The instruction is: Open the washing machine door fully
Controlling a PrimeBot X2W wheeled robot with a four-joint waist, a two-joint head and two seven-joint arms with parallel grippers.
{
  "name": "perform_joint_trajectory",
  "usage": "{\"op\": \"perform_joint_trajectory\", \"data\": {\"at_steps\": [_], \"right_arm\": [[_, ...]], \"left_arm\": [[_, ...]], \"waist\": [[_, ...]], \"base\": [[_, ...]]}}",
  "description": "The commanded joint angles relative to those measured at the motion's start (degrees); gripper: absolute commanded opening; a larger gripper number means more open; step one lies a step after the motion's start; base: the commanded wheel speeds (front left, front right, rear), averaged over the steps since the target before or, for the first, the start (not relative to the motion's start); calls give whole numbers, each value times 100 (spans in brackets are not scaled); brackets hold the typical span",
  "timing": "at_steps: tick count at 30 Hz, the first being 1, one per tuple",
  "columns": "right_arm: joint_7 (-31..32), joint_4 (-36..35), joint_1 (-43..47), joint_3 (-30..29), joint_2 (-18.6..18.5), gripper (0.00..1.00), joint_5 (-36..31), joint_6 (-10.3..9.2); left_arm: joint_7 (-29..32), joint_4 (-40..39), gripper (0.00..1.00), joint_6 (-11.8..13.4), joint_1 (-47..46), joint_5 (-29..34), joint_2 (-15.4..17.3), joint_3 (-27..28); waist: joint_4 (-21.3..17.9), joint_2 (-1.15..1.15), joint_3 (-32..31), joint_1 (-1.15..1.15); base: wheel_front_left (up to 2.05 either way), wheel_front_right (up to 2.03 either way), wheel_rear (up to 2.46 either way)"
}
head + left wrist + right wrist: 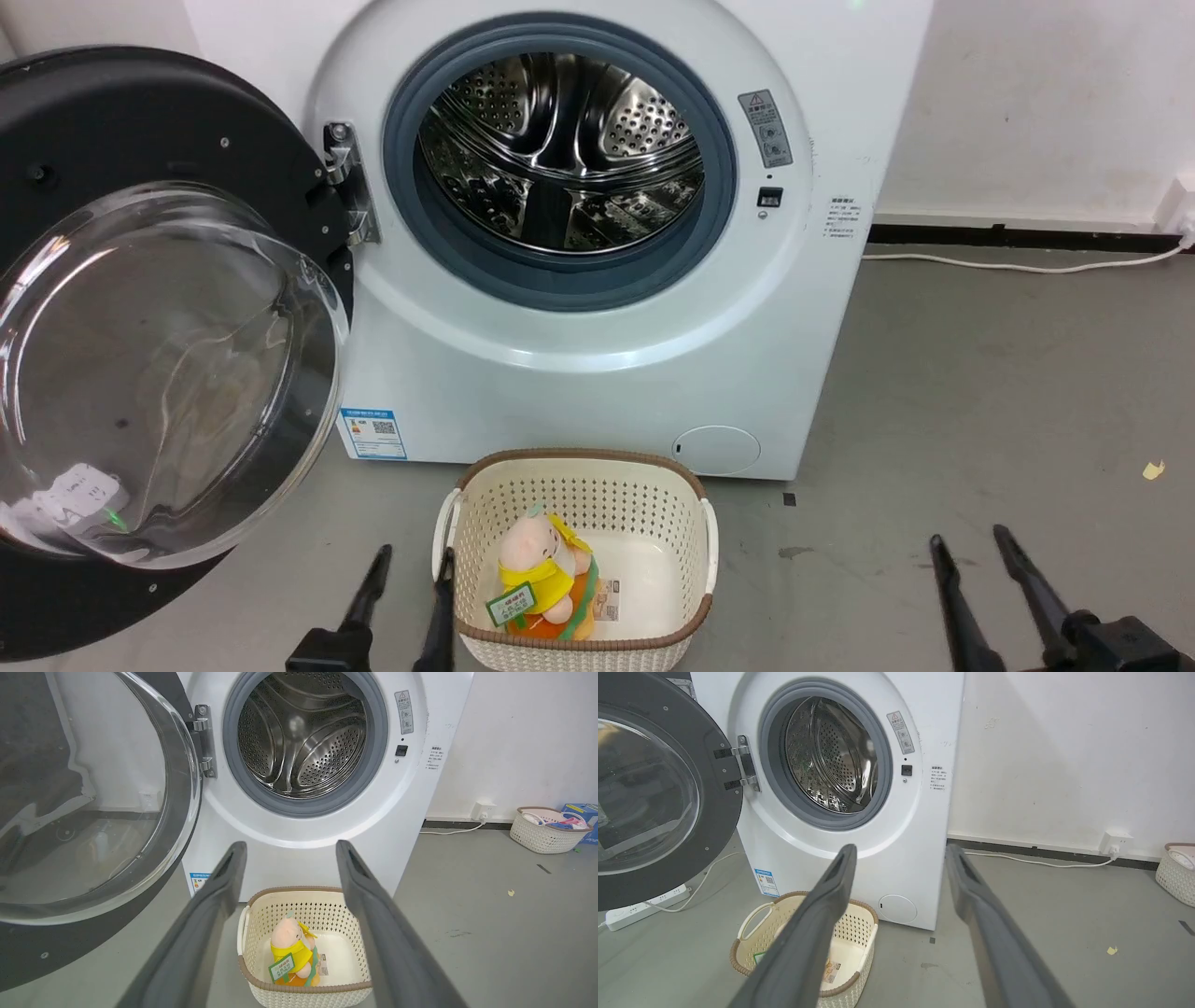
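Door: washing machine door [159, 355] swung wide, frame's left.
Nearer: left gripper [415, 553], beside its lower rim.
Jaws: both pairs released, empty; right gripper [968, 535] well apart.

floor [980, 392]: grey | on it: washing machine [579, 392]; cream basket [579, 455]; white cable [1018, 268]

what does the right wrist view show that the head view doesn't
Right wrist view: a second white basket at the far right, by the wall.

Head view: the left gripper, open, and a plush toy with a pink head and yellow top, lying in the cream basket.

Both: the washing machine door standing open to the left on its hinge, the steel drum, the cream basket in front of the machine, and the open right gripper.
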Motion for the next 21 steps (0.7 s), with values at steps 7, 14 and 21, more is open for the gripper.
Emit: {"op": "perform_joint_trajectory", "data": {"at_steps": [7, 14, 21], "right_arm": [[50, -10, -29, 17, 0, 0, -10, 0], [132, -28, -73, 37, 2, 0, -28, 0], [214, -45, -117, 56, 3, 0, -45, 1]], "left_arm": [[55, -26, 0, -3, -19, 21, -2, 22], [137, -69, 0, -6, -51, 56, -3, 59], [218, -112, 0, -9, -83, 91, -3, 97]], "waist": [[-11, 0, 17, 0], [-30, 0, 45, 0], [-48, 0, 73, 0]], "base": [[0, 0, 0], [0, 0, 0], [0, 0, 0]]}}
